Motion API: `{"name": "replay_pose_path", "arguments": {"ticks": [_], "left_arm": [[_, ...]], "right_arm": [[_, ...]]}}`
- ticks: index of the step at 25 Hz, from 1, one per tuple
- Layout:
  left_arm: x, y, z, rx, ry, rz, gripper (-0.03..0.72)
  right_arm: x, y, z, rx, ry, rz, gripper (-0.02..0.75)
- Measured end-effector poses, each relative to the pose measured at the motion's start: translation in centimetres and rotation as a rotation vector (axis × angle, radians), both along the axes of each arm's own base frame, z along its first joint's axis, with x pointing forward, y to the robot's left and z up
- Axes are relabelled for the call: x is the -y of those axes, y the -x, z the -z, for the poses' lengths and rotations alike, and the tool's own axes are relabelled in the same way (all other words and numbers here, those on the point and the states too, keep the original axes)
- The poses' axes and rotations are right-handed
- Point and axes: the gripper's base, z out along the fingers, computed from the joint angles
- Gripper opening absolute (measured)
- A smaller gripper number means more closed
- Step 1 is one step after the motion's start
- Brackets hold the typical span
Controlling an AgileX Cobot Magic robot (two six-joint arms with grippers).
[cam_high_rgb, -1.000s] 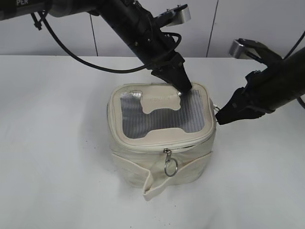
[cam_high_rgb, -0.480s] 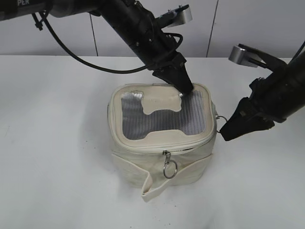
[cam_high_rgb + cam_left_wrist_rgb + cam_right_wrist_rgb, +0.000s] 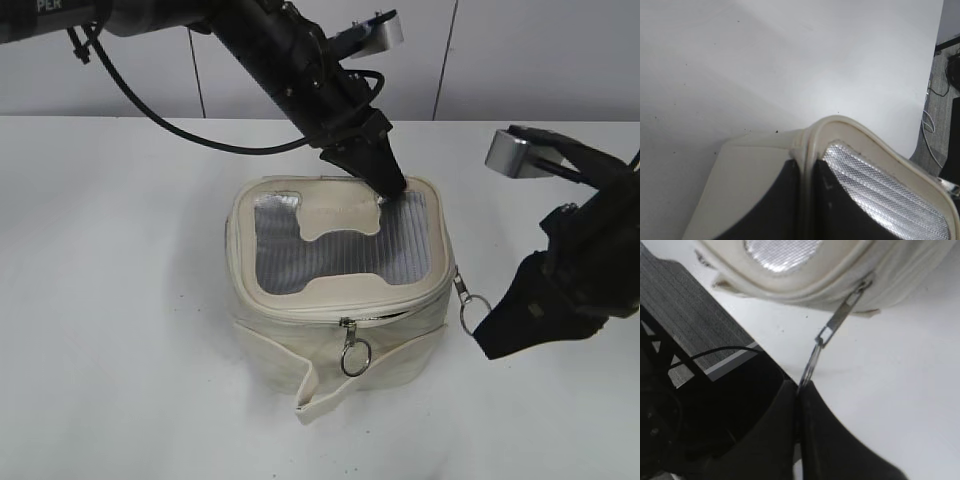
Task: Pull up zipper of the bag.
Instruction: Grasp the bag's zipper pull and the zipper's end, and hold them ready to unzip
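The cream-white bag (image 3: 330, 340) stands mid-table, its grey mesh top (image 3: 400, 245) facing up. My left gripper (image 3: 392, 190) is shut on the bag's back rim (image 3: 810, 145), which shows pinched between the dark fingers (image 3: 775, 200) beside the mesh (image 3: 880, 185). The zipper (image 3: 300, 308) runs round the top panel. One slider with a ring pull (image 3: 353, 357) hangs at the front. At the bag's right corner my right gripper (image 3: 487, 335) is shut on the other ring pull (image 3: 470, 310); the ring (image 3: 810, 367) runs taut up to its slider (image 3: 860, 290).
The white table (image 3: 120, 300) spreads around the bag, with a pale wall behind it. A loose cream band (image 3: 320, 390) sags at the bag's front. Black cables (image 3: 150, 110) trail from the left arm above the table's back left.
My right gripper has moved toward the front along the bag's right side, drawing the ring pull and its slider with it. The left gripper has kept its hold on the back rim.
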Motion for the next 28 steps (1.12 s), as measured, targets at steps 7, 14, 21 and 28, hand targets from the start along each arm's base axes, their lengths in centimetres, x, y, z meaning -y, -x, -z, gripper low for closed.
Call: {"name": "replay_pose_path", "arguments": {"ticks": [7, 14, 21, 28], "left_arm": [[0.0, 0.0, 0.0, -0.005, -0.001, -0.005, 0.045], [0.0, 0.1, 0.0, -0.010, -0.004, -0.001, 0.045], [0.0, 0.1, -0.1, -0.012, -0.004, 0.002, 0.045], [0.0, 0.0, -0.1, -0.002, -0.005, -0.008, 0.046]], "right_arm": [[-5.1, 3.1, -0.3, 0.050, -0.044, -0.117, 0.005], [-10.2, 3.2, -0.4, 0.098, -0.102, -0.179, 0.005], [-11.0, 2.9, -0.1, 0.060, -0.097, -0.141, 0.008], [-9.9, 3.0, -1.5, 0.089, -0.009, -0.045, 0.280]]}}
